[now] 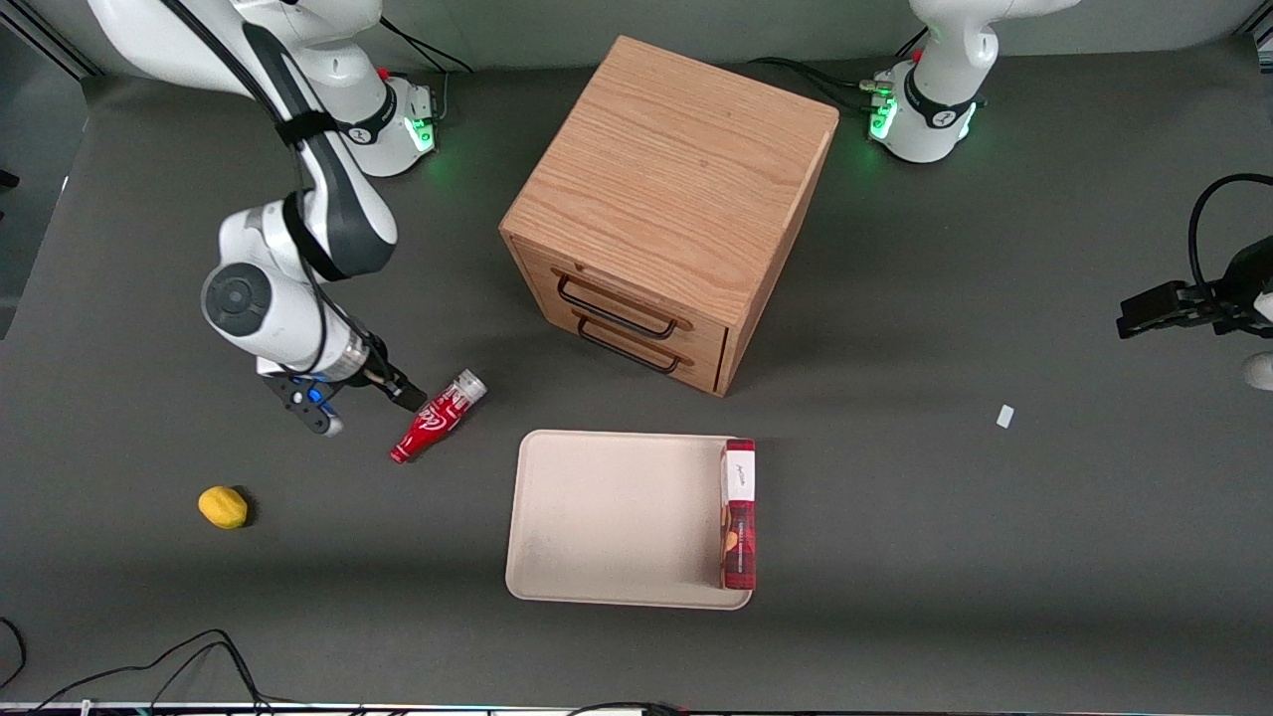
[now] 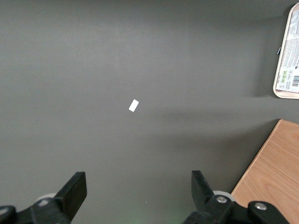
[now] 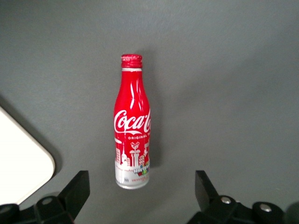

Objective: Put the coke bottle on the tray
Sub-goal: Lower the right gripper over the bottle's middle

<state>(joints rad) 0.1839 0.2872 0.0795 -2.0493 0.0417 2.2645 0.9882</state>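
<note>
Tray [image 1: 607,517] holds red box [image 1: 739,512]; hand [image 1: 410,396] beside coke bottle [image 1: 439,415]

Bare table between bottle [image 1: 438,416] and tray [image 1: 607,517], red box [image 1: 738,514] along the tray's parked-arm edge, gripper [image 1: 406,394] spread wide beside the bottle.

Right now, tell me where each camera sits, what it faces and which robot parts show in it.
Front view: high in front of the robots, looking down on the table; shows both arms, gripper beside the lying coke bottle, tray, drawer cabinet.
Left wrist view: on the parked arm, facing bare table and a white scrap; its own fingers show.
Right wrist view: looking down past open fingers at the coke bottle.
Shared: the bottle and the tray corner show in front and right wrist views.
</note>
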